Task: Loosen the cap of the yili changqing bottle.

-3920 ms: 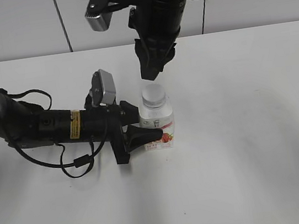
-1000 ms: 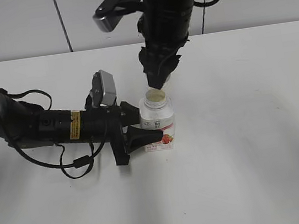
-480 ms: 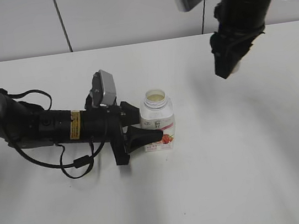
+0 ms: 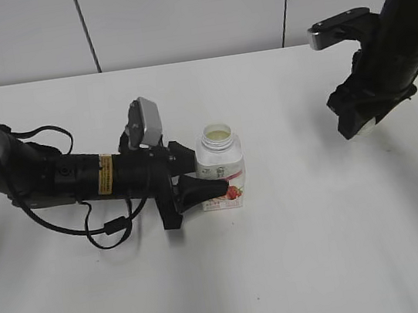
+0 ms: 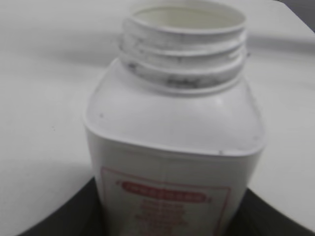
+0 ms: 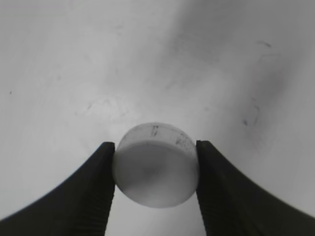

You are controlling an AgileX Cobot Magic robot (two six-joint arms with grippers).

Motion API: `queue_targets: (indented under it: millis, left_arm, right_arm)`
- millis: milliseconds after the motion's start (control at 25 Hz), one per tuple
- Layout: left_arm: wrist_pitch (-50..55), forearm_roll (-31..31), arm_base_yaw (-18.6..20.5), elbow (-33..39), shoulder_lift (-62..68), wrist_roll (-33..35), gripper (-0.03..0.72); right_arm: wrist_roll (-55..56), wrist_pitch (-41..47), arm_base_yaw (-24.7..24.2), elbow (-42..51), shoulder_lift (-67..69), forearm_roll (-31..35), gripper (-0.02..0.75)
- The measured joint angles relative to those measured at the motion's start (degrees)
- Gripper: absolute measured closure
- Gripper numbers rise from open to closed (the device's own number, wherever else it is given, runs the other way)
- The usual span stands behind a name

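Observation:
The yili changqing bottle (image 4: 220,167) stands upright on the white table, its neck open and uncapped. In the left wrist view the bottle (image 5: 177,142) fills the frame, its threaded neck bare. My left gripper (image 4: 211,181) is shut on the bottle's lower body, its dark fingers (image 5: 59,216) on both sides. My right gripper (image 4: 359,126) is at the right side of the table, low over the surface. It is shut on the white cap (image 6: 156,164), which is held between both fingers (image 6: 96,182). The cap (image 4: 364,127) barely shows in the exterior view.
The left arm (image 4: 56,178) lies along the table at the left with a cable loop (image 4: 110,226) beside it. The white table (image 4: 287,270) meets a grey wall at the back.
The right gripper lifted the cap off the bottle neck, then carried it right and down toward the table. The left gripper and bottle have not moved.

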Motion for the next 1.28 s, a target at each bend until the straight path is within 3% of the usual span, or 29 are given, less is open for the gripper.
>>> queue_targets:
  millis: [240,400,760,960,1040,1280]
  left_arm:
    - [0.2,-4.7,0.0,0.2,0.4,0.0,0.330]
    - [0.8,-8.1,0.0,0.3,0.5,0.0,0.330]
    - [1.2,-8.0,0.0,0.4,0.5,0.0,0.330]
    - [1.3,-8.0,0.0,0.4,0.5,0.0,0.330]
    - [1.3,-7.9,0.0,0.4,0.5,0.0,0.328]
    - [1.0,-6.3,0.1,0.4,0.5,0.1,0.153]
  right_arm:
    - [11.0,-10.4,0.0,4.4,2.0,0.1,0.342]
    - [15.5,-12.2,0.0,4.7,5.8,0.1,0.342]
    - [18.4,-14.5,0.0,4.7,10.0,1.2,0.339]
    - [18.6,-14.4,0.0,4.5,10.0,2.6,0.154]
    - [18.6,-13.6,0.0,4.2,10.0,2.7,0.128]
    - [18.6,-8.4,0.0,1.1,9.8,2.9,0.140]
